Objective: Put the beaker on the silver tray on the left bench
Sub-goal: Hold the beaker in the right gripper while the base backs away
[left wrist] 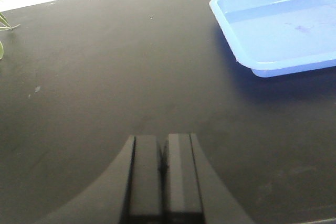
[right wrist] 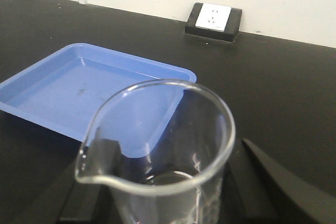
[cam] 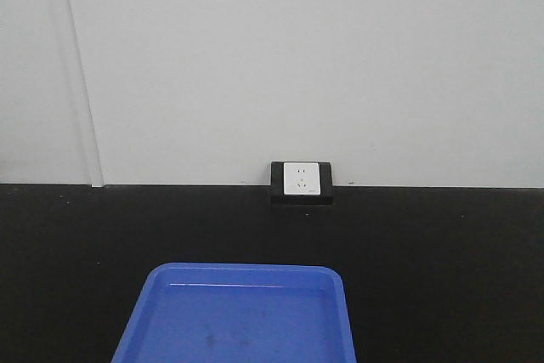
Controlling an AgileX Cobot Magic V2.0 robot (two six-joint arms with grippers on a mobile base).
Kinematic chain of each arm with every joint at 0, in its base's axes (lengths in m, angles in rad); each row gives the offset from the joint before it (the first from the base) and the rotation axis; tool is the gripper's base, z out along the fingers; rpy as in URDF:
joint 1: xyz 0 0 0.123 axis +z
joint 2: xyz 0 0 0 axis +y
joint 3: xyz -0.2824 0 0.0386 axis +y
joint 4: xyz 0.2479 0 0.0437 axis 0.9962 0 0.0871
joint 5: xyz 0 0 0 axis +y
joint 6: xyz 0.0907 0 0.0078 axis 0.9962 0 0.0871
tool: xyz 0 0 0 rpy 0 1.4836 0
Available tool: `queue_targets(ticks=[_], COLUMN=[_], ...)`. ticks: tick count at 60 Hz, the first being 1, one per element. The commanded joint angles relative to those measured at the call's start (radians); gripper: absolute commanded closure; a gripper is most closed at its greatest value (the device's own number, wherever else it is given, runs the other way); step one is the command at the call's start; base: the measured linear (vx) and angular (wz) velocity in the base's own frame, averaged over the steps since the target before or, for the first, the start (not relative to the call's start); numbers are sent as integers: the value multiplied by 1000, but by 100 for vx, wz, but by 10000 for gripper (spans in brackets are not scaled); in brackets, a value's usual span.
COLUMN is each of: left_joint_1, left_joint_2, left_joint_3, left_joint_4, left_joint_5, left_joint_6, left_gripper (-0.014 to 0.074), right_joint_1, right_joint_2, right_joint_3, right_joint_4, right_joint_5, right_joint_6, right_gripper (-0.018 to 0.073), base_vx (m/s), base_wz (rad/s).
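A small clear glass beaker [right wrist: 157,184] with a pouring spout fills the lower part of the right wrist view. My right gripper [right wrist: 168,187] is shut on it, one dark finger on each side of the glass, above the black bench. It stands upright, spout toward the lower left. In the left wrist view my left gripper [left wrist: 163,148] is shut with nothing between its pads, low over the bare black bench top. The silver tray is out of view in all frames.
A bright blue plastic tray [cam: 246,270] lies on the black bench, just beyond the beaker [right wrist: 31,109] and to the right of my left gripper [left wrist: 230,29]. A wall socket [cam: 301,181] sits at the back of the bench. Green leaves [left wrist: 4,24] show at the far left.
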Motion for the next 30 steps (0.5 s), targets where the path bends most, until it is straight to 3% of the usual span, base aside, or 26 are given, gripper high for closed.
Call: queue_targets(ticks=[1, 30], left_joint_1=[-3, -3], left_joint_2=[-7, -7], left_joint_3=[20, 20], left_joint_4=[-1, -1], left_joint_5=[-83, -83], left_joint_6=[-2, -2], left_gripper=[595, 595], right_joint_1=[-4, -4], right_joint_2=[3, 3], right_joint_3=[-32, -32], right_joint_4=[-26, -26], right_joint_5=[-73, -73], right_joint_6=[0, 0], right_gripper=[571, 571], base_vx=[0, 0], base_wz=[0, -1])
